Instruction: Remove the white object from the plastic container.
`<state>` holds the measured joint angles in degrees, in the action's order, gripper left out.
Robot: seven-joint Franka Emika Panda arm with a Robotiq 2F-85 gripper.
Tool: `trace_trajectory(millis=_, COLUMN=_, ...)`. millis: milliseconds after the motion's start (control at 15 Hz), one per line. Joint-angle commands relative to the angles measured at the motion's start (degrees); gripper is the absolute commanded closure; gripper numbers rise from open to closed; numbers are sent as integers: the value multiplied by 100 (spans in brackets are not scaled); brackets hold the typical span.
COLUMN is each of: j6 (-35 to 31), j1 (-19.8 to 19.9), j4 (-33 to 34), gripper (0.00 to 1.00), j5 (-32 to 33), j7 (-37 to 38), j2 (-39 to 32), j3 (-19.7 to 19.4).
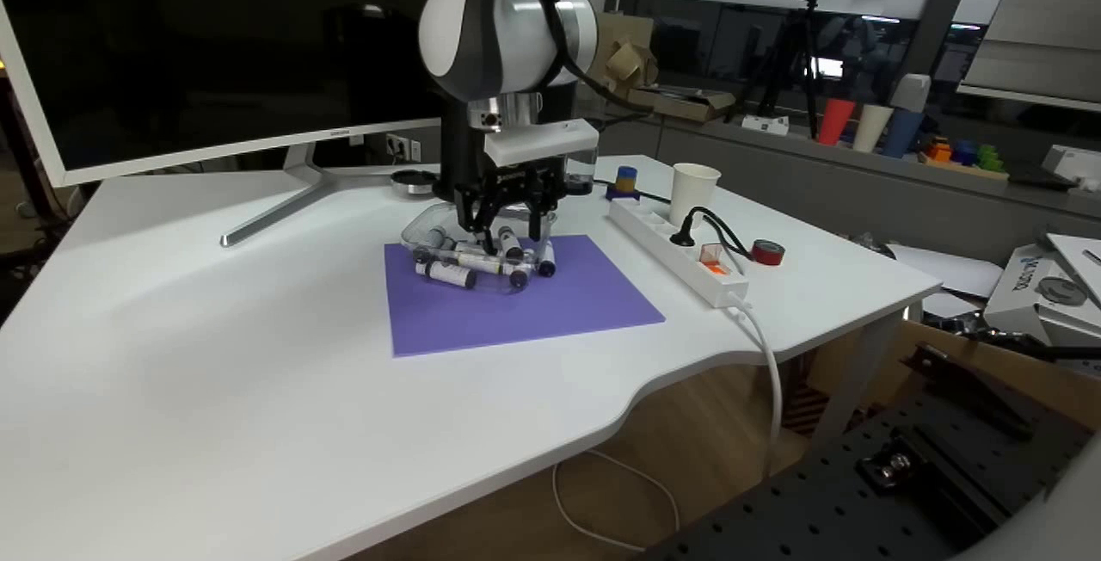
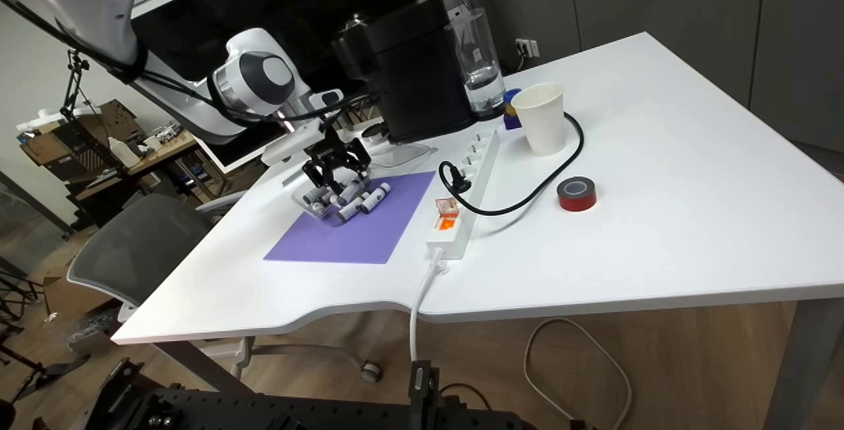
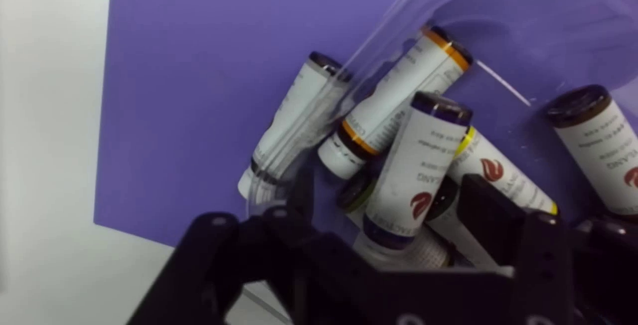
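Observation:
The clear plastic container (image 1: 418, 229) sits on a purple mat and holds several white-labelled bottles with dark ends; it also shows in an exterior view (image 2: 298, 200) and the wrist view (image 3: 538, 31). A bottle with a blue band (image 3: 416, 170) lies tilted on top of others. My gripper (image 3: 391, 200) is open and points down over the container, its fingers on either side of that bottle with gaps. The gripper shows in both exterior views (image 1: 512, 238) (image 2: 349, 183). I cannot tell which white piece is the white object. Lower bottles are partly hidden.
A white-labelled bottle (image 3: 294, 115) lies outside the container wall on the purple mat (image 1: 525, 320). A white power strip (image 1: 671, 251), paper cup (image 1: 693, 187), red tape roll (image 2: 577, 194) and tall black box (image 2: 422, 74) stand nearby. A monitor (image 1: 215, 45) is behind.

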<state>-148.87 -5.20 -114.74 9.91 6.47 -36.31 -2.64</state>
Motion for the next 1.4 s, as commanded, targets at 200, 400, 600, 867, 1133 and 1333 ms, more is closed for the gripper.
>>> trace_trajectory(millis=200, j6=24, j1=-21, j4=167, gripper=75, j5=-56, j7=-172, j2=-124, j3=58)
trace_trajectory(millis=400, j6=-2, j1=-99, j4=110, gripper=94, j5=5, j7=-149, j2=-20, j3=34)
trace_trajectory(millis=600, j6=-53, j1=-297, j4=-68, gripper=93, j5=171, j7=37, j2=204, j3=-105)
trace_trajectory(millis=867, j6=-213, j1=-779, j4=-383, gripper=93, j5=664, j7=595, j2=659, j3=-615)
trace_trajectory(millis=1133, j6=-287, j1=-1012, j4=-737, gripper=93, j5=1210, j7=1310, j2=1204, j3=-1098)
trace_trajectory(millis=1333, j6=-275, j1=-947, j4=-1115, gripper=93, j5=1448, j7=1779, j2=1666, j3=-1340)
